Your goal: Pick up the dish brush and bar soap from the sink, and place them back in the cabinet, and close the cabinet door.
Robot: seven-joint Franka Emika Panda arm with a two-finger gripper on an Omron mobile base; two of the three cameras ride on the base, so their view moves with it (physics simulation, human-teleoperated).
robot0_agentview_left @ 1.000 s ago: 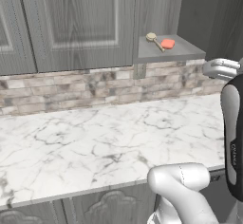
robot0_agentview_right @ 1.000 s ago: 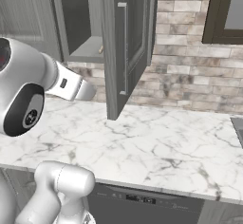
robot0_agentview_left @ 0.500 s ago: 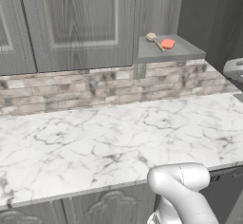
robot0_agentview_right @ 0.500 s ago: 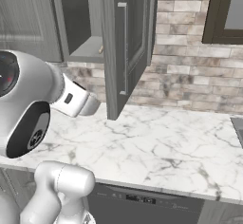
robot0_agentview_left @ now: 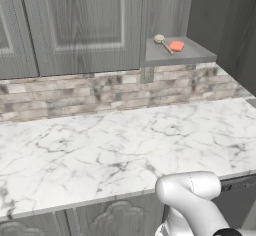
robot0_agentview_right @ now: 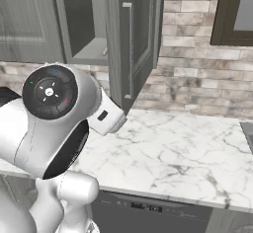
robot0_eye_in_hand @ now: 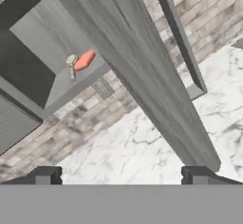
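In the last second my white forearm has swung out of the left base view, where it stood at the right edge, and my elbow has rolled close to the right base camera. I take that as pulling back from the shelf, so only the closing is left.

My gripper is empty, jaws spread fully wide, pointing at the tall grey wood-grain cabinet door, which stands open, edge-on to my hand, its long bar handle showing in the right base view.

Behind that door, the grey wood-grain wall cabinet holds both items on its lower shelf: the thin tan-handled dish brush with its pale round head, and the small orange-red bar soap just beside it, on the door side.
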